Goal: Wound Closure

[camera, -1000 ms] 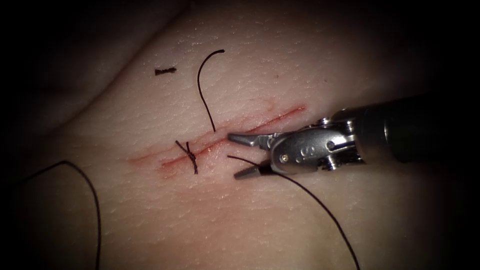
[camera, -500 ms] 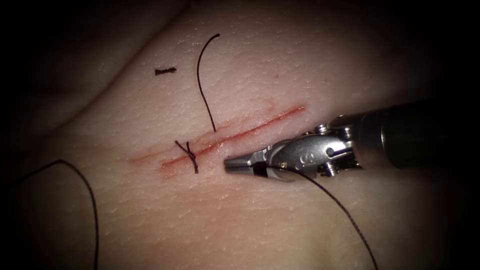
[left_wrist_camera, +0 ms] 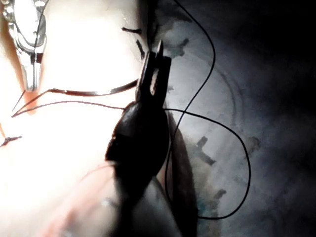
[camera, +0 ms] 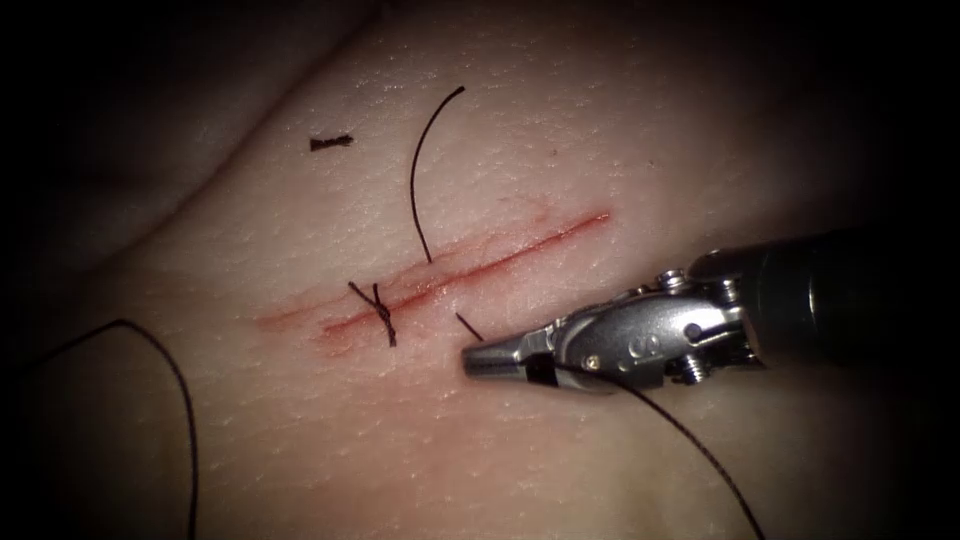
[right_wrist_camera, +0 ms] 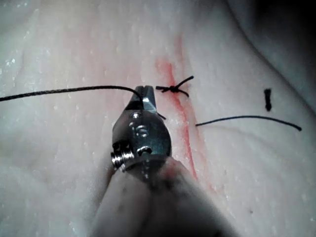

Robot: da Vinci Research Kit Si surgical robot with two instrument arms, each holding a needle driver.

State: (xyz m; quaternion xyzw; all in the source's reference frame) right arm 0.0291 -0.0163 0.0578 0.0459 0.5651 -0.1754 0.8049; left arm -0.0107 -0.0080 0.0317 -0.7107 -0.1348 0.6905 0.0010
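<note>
My right tool (camera: 470,361) lies just right of the cut (camera: 480,268), its jaws shut on the dark thread (camera: 650,410). That thread trails off to the lower right. A short stretch of thread (camera: 469,327) rises from the tissue (camera: 560,150) to the jaws. On the cut's left side a curved thread tail (camera: 418,170) enters the tissue. In the right wrist view the same shut jaws (right_wrist_camera: 143,90) hold the thread (right_wrist_camera: 59,91) beside the tied knot (right_wrist_camera: 173,89). My left tool (left_wrist_camera: 158,49) hangs shut past the tissue's edge, with the curved needle held in its tips.
A tied stitch (camera: 381,313) crosses the cut's lower left part, with red fluid (camera: 340,325) around it. A cut end of thread (camera: 330,142) lies at the upper left. A long thread loop (camera: 175,370) curves over the left of the tissue and onto the dark bench (left_wrist_camera: 276,98).
My right tool's jaws, open around the thread a second ago, have shut on it and moved down and right. The thread tail left of the cut has swung.
</note>
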